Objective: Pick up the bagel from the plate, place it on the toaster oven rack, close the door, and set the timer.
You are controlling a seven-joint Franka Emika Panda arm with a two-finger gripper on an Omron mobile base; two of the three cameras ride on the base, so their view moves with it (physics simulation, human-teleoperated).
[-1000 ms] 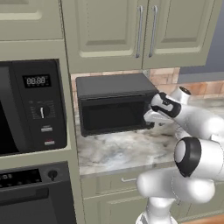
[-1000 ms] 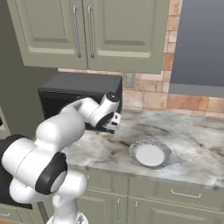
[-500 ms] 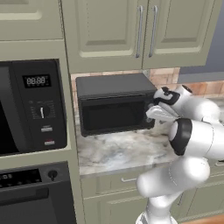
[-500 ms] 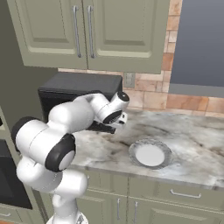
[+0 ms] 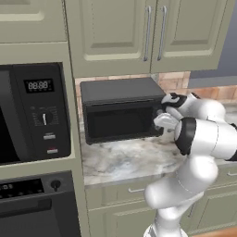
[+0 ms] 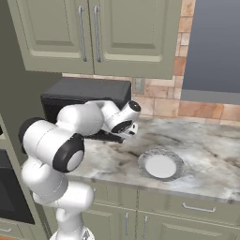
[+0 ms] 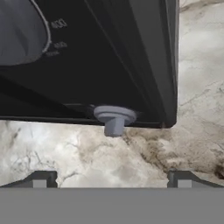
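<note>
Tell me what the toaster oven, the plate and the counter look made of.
Toaster oven: a dark grey-black matte casing, likely painted metal; its door window is darker and faintly glossy, like glass. Plate: smooth white centre with a grey ridged rim, probably glazed ceramic, though the render leaves that open. Counter: a mottled grey-and-beige veined surface with a soft sheen, like polished marble or granite.

toaster oven on counter, plate to its right
</note>
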